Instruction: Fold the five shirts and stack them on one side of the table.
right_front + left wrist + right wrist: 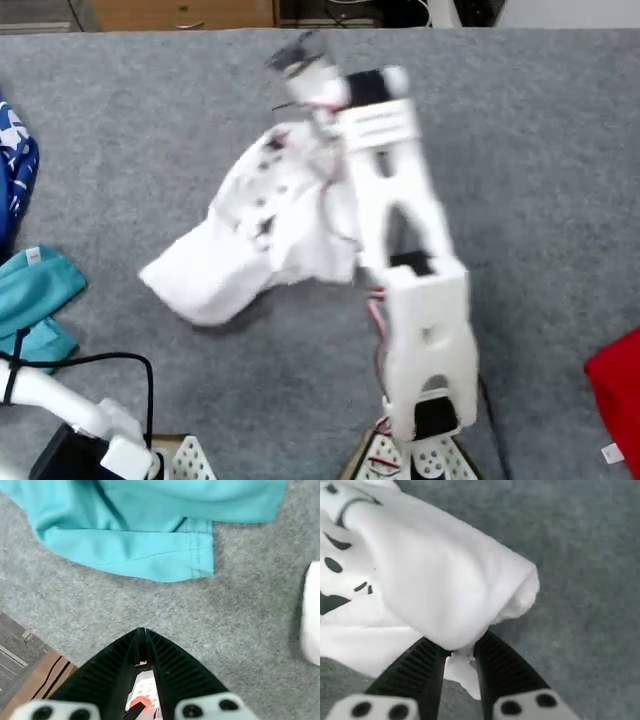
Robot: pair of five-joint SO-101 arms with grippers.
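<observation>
white shirt (262,225) | gripped by right end effector (456,640), apparently part-raised | left end effector (142,631) clenched near teal shirt (145,535)

Grey table (540,150) holds white shirt (230,260), teal shirt (35,290), red shirt (620,385).

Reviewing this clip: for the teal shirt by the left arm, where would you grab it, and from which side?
Probably the stitched hem of the teal shirt: it lies flat, with its free edge facing the bare grey table. Come in low from that side, where the left gripper sits shut, opening the jaws first.
</observation>
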